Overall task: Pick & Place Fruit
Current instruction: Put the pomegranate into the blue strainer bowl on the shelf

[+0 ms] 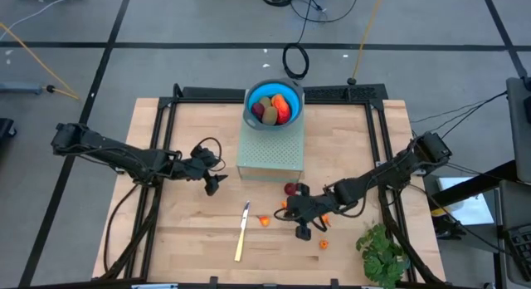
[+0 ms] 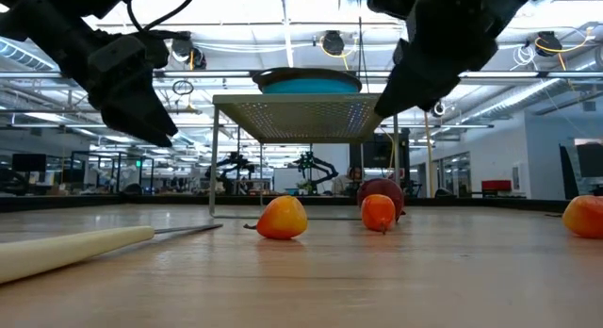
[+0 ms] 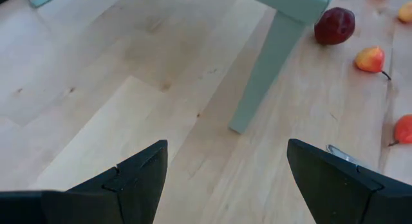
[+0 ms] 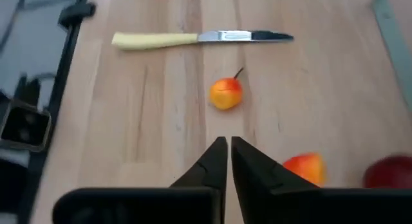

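A blue bowl (image 1: 274, 106) stands on a pale green perforated stand (image 1: 270, 156). It holds a red-orange oblong (image 1: 284, 109), an olive-brown oval (image 1: 264, 101) and a dark red ball (image 1: 270, 115). On the table lie another dark red ball (image 1: 289, 189) and small orange bits (image 1: 265, 221) (image 1: 323, 244). My right gripper (image 1: 303, 229) hangs shut above the table among them; one orange bit (image 4: 225, 94) lies ahead of its tips (image 4: 227, 150) and another (image 4: 304, 167) beside them. My left gripper (image 1: 212, 184) hovers open, left of the stand, with nothing between its fingers (image 3: 138, 176).
A pale-handled knife (image 1: 241, 231) lies near the table's front, left of the orange bits. A leafy green bunch (image 1: 382, 252) sits at the front right corner. The stand's leg (image 3: 267, 63) is close ahead of my left gripper. Bare wood stretches along the left side.
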Available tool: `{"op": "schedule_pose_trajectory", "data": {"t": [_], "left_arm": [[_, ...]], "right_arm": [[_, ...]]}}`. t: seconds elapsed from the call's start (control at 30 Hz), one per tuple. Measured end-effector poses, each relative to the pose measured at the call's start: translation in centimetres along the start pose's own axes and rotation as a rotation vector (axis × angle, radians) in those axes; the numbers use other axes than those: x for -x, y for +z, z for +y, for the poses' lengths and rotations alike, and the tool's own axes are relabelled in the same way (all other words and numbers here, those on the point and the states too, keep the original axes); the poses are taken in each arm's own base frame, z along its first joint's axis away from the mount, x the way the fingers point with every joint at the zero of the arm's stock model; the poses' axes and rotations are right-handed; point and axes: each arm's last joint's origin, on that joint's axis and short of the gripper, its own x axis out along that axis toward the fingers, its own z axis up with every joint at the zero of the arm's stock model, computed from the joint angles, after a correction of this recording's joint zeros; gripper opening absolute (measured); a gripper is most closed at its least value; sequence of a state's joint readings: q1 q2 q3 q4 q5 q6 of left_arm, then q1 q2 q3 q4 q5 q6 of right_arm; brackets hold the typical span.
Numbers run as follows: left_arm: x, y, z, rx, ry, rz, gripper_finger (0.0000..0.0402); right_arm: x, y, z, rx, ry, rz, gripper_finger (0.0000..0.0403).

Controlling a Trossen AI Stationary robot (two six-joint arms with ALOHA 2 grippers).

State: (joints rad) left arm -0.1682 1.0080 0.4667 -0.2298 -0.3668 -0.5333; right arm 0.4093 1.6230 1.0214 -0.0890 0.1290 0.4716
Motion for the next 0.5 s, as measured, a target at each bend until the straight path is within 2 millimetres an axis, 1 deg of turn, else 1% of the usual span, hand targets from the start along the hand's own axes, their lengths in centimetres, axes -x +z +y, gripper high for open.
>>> {"op": "schedule_pose_trajectory", "data": {"t": [0.17, 0.27, 0.37, 0.5], "left_arm": [[0.1, -0.2, -0.2, 0.003, -0.008, 0.01, 0.0319], [0.2, -0.3, -0.3, 0.015, -0.012, 0.014, 0.0319], [0.2, -0.4, -0.4, 0.027, -0.015, 0.016, 0.0319], [0.2, -0.4, -0.4, 0.033, -0.01, 0.013, 0.0319]], "right_arm": [[-0.2, 0.6, -1.3, 0.172, -0.019, -0.001, 0.0026], [0.0, 1.1, -1.7, 0.267, -0.025, 0.027, 0.0041], [0.3, 1.5, -2.0, 0.373, -0.046, 0.085, 0.0066], [0.8, 1.5, -2.3, 0.483, -0.065, 0.182, 0.0107]]}}
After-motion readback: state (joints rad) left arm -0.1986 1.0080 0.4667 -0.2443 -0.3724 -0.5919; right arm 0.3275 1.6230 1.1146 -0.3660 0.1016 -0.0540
